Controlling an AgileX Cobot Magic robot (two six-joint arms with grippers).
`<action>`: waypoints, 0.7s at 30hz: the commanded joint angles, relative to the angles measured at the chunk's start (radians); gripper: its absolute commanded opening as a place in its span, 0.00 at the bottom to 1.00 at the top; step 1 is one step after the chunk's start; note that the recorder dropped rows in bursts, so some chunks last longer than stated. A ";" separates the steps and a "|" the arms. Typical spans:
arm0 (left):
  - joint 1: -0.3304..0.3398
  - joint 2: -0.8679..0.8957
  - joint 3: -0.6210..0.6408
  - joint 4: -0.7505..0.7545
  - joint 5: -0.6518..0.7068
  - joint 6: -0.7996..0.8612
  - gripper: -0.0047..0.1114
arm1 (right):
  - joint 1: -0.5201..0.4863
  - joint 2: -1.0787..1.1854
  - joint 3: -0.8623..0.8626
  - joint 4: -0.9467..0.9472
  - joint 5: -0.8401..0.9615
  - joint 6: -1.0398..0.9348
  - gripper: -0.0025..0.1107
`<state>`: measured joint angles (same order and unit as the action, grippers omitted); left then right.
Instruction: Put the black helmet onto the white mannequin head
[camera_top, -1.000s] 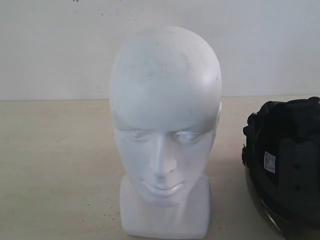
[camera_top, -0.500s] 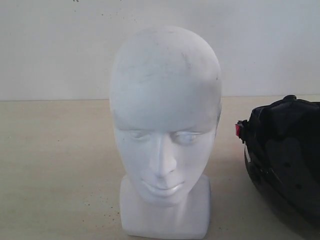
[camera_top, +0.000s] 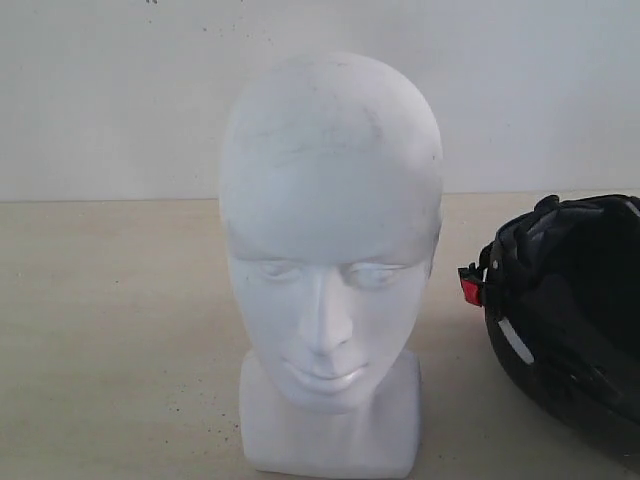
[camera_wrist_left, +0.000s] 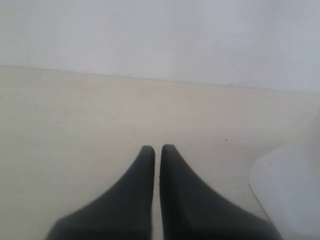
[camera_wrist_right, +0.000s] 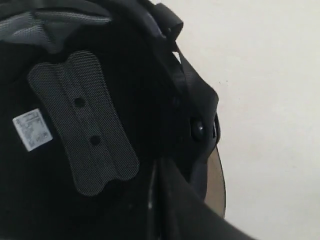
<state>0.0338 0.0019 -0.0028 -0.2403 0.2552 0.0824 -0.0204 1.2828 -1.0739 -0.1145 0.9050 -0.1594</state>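
We find the helmet (camera_top: 568, 320) off to the right of the mannequin head (camera_top: 330, 250), apart from it and low, about level with the chin and neck block rather than over the crown. It is tipped so that its hollow faces us and partly the head. That shows us the dark lining, a mesh pad (camera_wrist_right: 85, 125), a white label (camera_wrist_right: 31, 129) and a red strap buckle (camera_top: 470, 290) on the side nearest the head. We take this tilt to be part of turning it on the table, since the opening must end up facing down over the crown. The right gripper (camera_wrist_right: 156, 167) shows only as dark fingers squeezed together at the inner rim, beside the tinted visor (camera_wrist_right: 216, 175). We judge that it is pinching the helmet's edge there, because the rim is the only thin part to grasp, though the exact contact is lost in black on black. The head stands upright on the table (camera_top: 120, 320), facing us with its crown bare, and that leaves room for the shell to come down from above. The left gripper (camera_wrist_left: 156, 148) hovers over bare table beside the head with its fingers pressed closed on nothing. A white blur at the edge of its camera is probably the neck block. We judge it is keeping out of the way. Behind the head is a plain pale wall (camera_top: 100, 100).
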 joint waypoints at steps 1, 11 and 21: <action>0.004 -0.002 0.003 0.002 0.000 0.005 0.08 | 0.058 -0.122 0.013 0.011 0.105 -0.144 0.02; 0.004 -0.002 0.003 0.002 0.000 0.005 0.08 | 0.114 -0.152 0.121 0.204 0.123 -0.347 0.24; 0.004 -0.002 0.003 0.002 0.000 0.005 0.08 | 0.114 -0.122 0.269 0.205 0.152 -0.652 0.62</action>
<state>0.0338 0.0019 -0.0028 -0.2403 0.2552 0.0824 0.0916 1.1527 -0.8579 0.1288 1.0838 -0.7641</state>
